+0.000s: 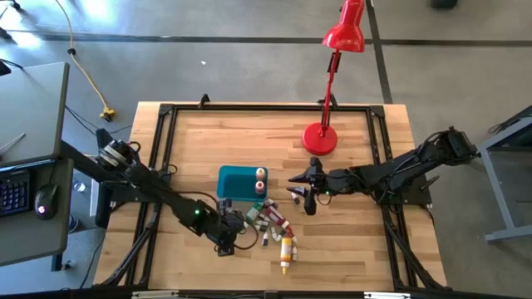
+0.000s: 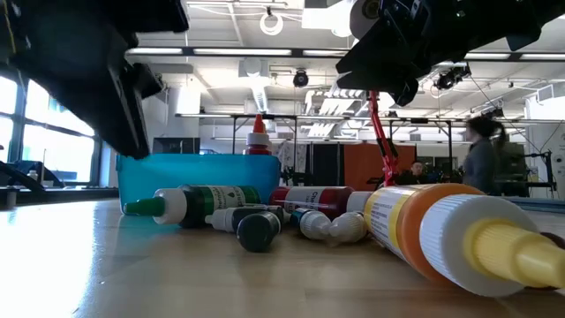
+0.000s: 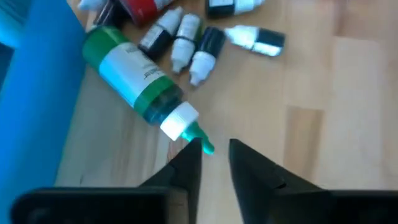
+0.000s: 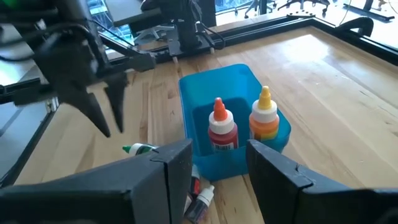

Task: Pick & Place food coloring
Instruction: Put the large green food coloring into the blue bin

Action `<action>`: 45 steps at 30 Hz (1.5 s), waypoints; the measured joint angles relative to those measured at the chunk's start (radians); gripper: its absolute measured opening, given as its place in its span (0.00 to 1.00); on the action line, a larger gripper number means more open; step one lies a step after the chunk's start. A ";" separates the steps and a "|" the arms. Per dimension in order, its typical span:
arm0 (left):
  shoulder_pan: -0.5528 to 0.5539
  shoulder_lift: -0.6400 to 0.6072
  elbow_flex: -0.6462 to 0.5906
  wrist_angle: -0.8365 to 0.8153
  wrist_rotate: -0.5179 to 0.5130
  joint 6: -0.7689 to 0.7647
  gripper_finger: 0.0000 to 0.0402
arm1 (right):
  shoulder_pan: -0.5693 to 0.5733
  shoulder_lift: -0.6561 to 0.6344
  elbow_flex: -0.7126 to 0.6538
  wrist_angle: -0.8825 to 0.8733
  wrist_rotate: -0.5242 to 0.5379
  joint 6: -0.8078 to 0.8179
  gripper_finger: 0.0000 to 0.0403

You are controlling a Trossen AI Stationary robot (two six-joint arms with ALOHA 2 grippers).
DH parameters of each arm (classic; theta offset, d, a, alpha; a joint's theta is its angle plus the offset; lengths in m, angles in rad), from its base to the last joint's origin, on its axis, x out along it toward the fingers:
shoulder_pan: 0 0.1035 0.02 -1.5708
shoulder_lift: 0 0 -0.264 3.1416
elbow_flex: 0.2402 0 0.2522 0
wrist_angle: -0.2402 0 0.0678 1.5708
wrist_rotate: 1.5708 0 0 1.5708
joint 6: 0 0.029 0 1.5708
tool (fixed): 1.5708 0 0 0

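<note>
High view: I see my left end effector [image 1: 226,241] low beside the food coloring [image 1: 274,228] pile on the surface [image 1: 357,249], near the blue tub [image 1: 237,183]; right end effector [image 1: 301,189] hovers beside the tub; left wrist: fingers slightly parted at the green bottle [image 3: 140,84] tip, holding nothing; right wrist: fingers spread, empty, two bottles upright in the tub.

Past my left gripper [image 3: 214,155], the bottles [image 3: 186,37] farthest from my fingertips ran off the picture's edge, and their labels were too blurred to read. My right gripper [image 4: 217,165] covered most of the pile in its wrist view; only a green tip [image 4: 138,149] and a couple of small bottles showed past my fingers. In the low view, the yellow bottle [image 2: 459,234] was cut off at the edge.
</note>
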 joint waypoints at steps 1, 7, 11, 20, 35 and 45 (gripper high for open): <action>0.000 0.011 0.000 0.000 -0.013 -0.010 0.25 | 0.000 0.000 0.000 0.000 0.000 0.000 0.36; 0.000 0.032 0.000 0.009 -0.111 -0.108 0.37 | 0.000 0.000 0.000 0.000 0.000 0.000 0.36; 0.000 0.032 0.000 0.038 -0.136 -0.207 0.41 | 0.000 0.000 0.000 0.000 0.000 0.000 0.36; 0.000 0.081 -0.001 0.056 -0.183 -0.396 0.42 | 0.000 0.000 0.000 -0.001 0.000 -0.001 0.36; 0.001 0.178 0.000 0.133 -0.193 -0.406 0.42 | 0.000 0.000 0.000 -0.008 0.000 -0.001 0.36; 0.026 0.178 0.000 0.117 -0.211 -0.397 0.32 | 0.000 0.000 0.000 -0.008 0.000 -0.001 0.36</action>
